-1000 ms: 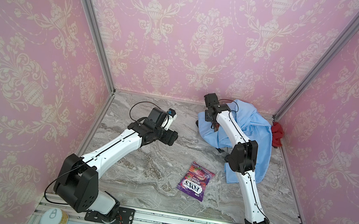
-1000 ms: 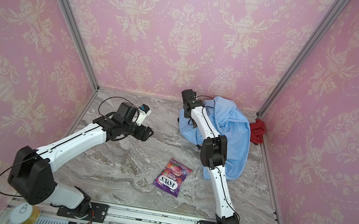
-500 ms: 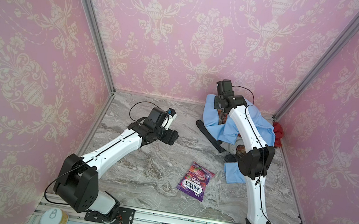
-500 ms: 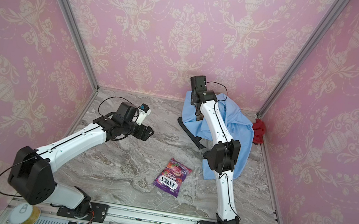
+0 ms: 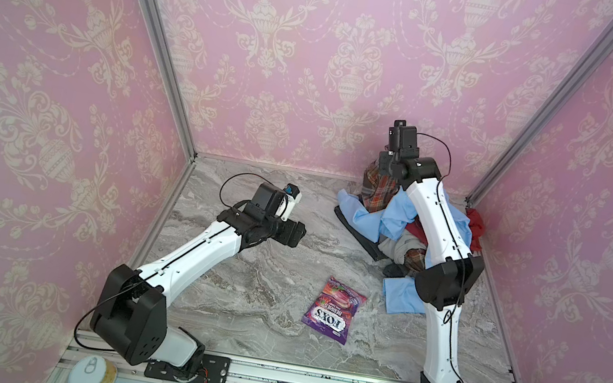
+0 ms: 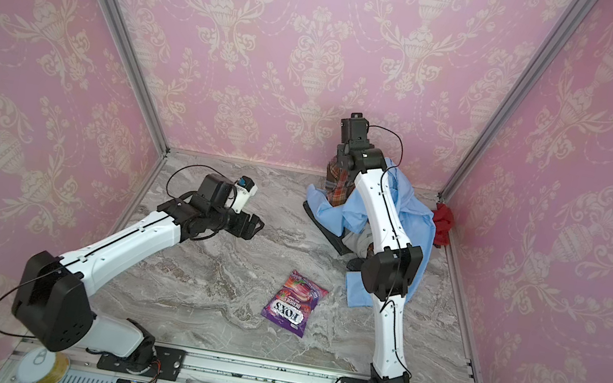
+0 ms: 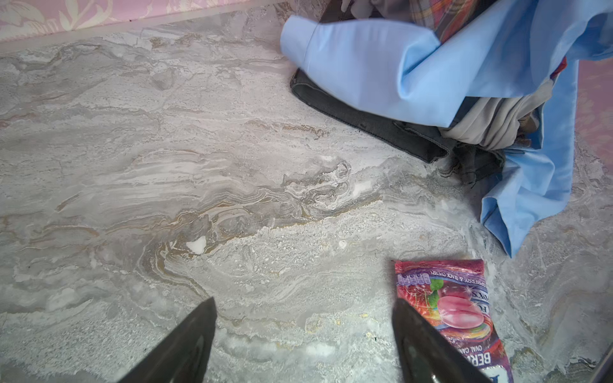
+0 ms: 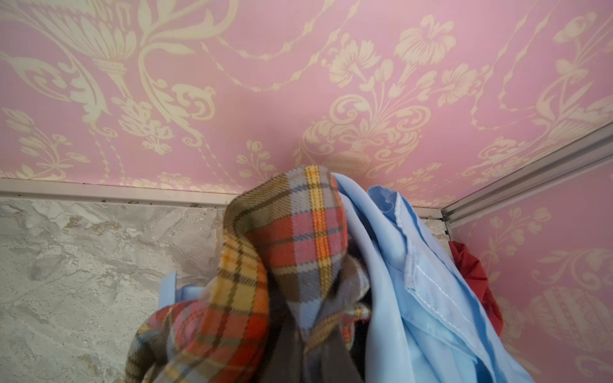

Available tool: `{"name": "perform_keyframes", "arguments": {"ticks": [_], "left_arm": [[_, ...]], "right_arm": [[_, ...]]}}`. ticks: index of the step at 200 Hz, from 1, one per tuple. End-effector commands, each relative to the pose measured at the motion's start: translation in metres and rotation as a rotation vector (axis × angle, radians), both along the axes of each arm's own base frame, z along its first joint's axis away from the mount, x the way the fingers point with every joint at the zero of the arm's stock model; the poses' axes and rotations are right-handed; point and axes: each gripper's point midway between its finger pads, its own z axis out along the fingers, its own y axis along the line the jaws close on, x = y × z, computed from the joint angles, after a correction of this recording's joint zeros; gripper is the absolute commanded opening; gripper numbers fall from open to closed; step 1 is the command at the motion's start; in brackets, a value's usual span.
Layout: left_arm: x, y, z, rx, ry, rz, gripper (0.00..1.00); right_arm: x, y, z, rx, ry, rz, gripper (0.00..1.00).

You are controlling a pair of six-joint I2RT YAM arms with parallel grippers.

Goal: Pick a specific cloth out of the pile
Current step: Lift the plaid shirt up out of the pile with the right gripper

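Right jaws clamping cloth (image 8: pixel 292 238), holding it above pile (image 5: pixel 397 245); left jaws gaping, empty. Cloth looking light, limp, draping; blue shirt (image 8: pixel 414 282) hanging against it. Bunched fold seeming best hold.

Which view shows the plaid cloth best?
The right wrist view: the plaid cloth fills the middle, its checks clear. In both top views it is only a small, partly hidden patch; the left wrist view catches just a sliver.

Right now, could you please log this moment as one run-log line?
right tool: shut on plaid orange-red, brown and blue cloth, partly lifted from garment pile | left tool: open, empty, over grey marble table
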Motion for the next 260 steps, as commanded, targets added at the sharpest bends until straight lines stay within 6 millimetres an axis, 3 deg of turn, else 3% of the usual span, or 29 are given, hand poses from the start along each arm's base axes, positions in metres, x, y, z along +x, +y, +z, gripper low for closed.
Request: {"name": "perform_keyframes", "arguments": {"ticks": [1, 104, 135, 155, 175, 189, 202, 228, 260], "left_arm": [[-0.003, 0.000, 0.006, -0.029, -0.007, 0.013, 0.85], [0.008, 0.001, 0.024, -0.053, -0.049, 0.055, 0.86], [0.012, -0.001, 0.027, -0.070, -0.056, 0.069, 0.86], [0.013, -0.003, 0.025, -0.072, -0.054, 0.069, 0.86], [0.015, -0.006, 0.023, -0.078, -0.051, 0.071, 0.86], [0.017, -0.010, 0.021, -0.089, -0.047, 0.067, 0.86], [0.019, -0.014, 0.018, -0.094, -0.042, 0.060, 0.86], [0.022, -0.026, 0.018, -0.118, -0.048, 0.042, 0.86], [0.027, -0.042, 0.021, -0.143, -0.060, 0.024, 0.86]], "right_arm": [[-0.018, 0.003, 0.133, 0.075, -0.341, 0.068, 0.00], [-0.057, 0.026, 0.279, 0.313, -0.806, 0.299, 0.00], [-0.072, 0.022, 0.309, 0.328, -0.903, 0.315, 0.00], [-0.076, 0.011, 0.309, 0.307, -0.892, 0.270, 0.00], [-0.069, -0.004, 0.280, 0.281, -0.781, 0.203, 0.00], [-0.064, -0.014, 0.240, 0.263, -0.670, 0.166, 0.00], [-0.062, -0.026, 0.186, 0.262, -0.548, 0.121, 0.00], [-0.075, -0.051, 0.083, 0.332, -0.356, 0.040, 0.00], [-0.098, -0.060, -0.030, 0.366, -0.117, -0.031, 0.00]]}}
